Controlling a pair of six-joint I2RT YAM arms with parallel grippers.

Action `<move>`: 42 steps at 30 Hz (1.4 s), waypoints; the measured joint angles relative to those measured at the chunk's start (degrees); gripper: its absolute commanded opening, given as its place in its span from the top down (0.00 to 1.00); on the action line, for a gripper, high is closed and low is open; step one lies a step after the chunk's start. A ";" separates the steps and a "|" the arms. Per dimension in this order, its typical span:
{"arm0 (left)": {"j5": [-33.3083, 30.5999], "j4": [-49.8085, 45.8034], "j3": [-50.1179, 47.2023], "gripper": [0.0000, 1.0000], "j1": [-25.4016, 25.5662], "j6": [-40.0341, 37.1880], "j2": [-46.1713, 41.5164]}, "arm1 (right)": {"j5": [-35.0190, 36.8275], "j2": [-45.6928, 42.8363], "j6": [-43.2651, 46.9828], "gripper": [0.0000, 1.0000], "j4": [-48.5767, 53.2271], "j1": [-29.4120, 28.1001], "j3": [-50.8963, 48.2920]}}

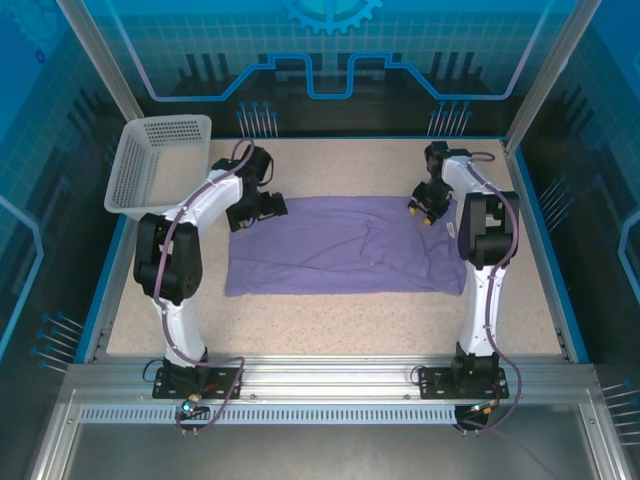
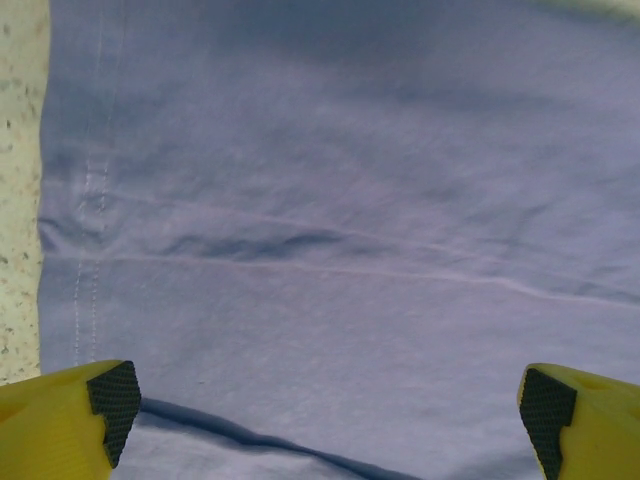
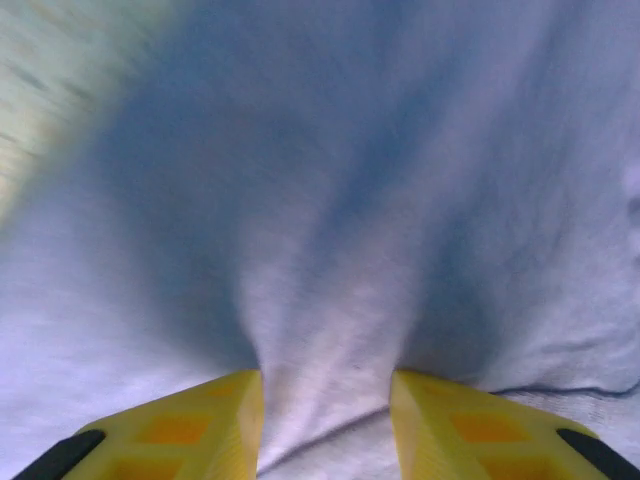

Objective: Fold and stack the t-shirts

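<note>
Lying flat, the t-shirt (image 1: 340, 245) runs lengthwise left to right.

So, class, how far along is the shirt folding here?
Done: the t-shirt lies as a rough rectangle on the table, seemingly folded. In hand: the right tool pinches a ridge of cloth at its far right edge; the left tool stands open over its far left edge. Left: further folds and stacking.

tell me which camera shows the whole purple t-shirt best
The top external view: the t-shirt lies nearly whole, spread on the table. The left wrist view gives flat cloth and a stitched hem; the right wrist view a blurred ridge of cloth pinched in the right gripper.
</note>
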State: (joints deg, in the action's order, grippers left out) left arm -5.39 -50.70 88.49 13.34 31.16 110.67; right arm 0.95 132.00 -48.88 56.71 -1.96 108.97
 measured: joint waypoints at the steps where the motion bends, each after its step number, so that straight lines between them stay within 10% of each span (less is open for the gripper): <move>1: -0.04 0.13 -1.36 0.02 0.00 0.02 -0.17 | 0.22 0.94 -0.52 0.61 0.15 -0.17 2.12; 11: -0.35 1.05 -15.67 0.02 0.35 -0.17 -11.63 | -0.09 22.58 -1.64 0.58 4.02 -3.08 38.77; 27: 6.60 0.50 -14.88 0.08 4.26 -7.32 -13.11 | -13.75 29.29 -0.46 0.40 -13.62 -8.15 48.17; 35: 13.57 1.92 -9.51 0.22 12.50 -14.69 -5.73 | -11.45 10.86 1.81 0.43 -6.10 -6.82 37.99; 42: 13.86 1.77 -8.70 0.28 17.68 -14.62 -0.70 | -5.03 -24.30 3.10 0.43 -2.86 -5.90 -1.49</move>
State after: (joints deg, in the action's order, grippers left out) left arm 8.47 -48.93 79.79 31.03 16.53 109.97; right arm -4.08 107.70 -45.78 53.84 -7.86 107.48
